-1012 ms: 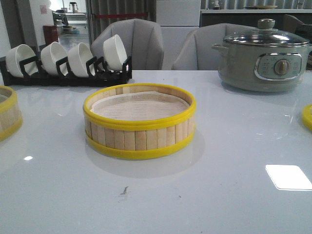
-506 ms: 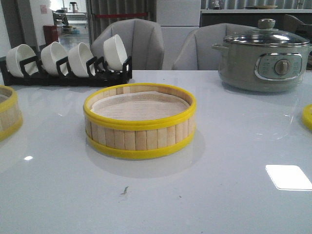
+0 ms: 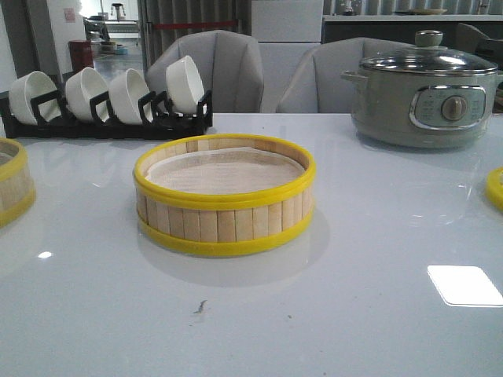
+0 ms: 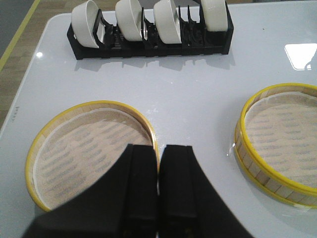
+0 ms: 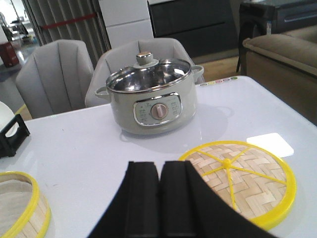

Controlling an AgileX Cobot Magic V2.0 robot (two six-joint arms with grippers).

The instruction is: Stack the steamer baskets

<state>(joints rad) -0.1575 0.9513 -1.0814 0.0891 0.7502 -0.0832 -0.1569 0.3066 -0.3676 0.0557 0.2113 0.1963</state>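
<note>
One steamer basket (image 3: 225,195), with pale wood slats, yellow rims and a whitish liner, sits at the middle of the table; it also shows at the edge of the left wrist view as the steamer basket (image 4: 282,139). A second basket (image 3: 12,187) lies at the table's far left, and my left gripper (image 4: 159,148) hovers shut over its near rim (image 4: 89,148), holding nothing. The woven yellow-rimmed lid (image 5: 242,176) lies flat at the far right (image 3: 496,187). My right gripper (image 5: 162,164) is shut and empty, raised well above the table. Neither gripper shows in the front view.
A black rack of white bowls (image 3: 106,102) stands at the back left. A grey-green electric pot with a glass lid (image 3: 424,90) stands at the back right. Grey chairs (image 3: 236,71) sit behind the table's far edge.
</note>
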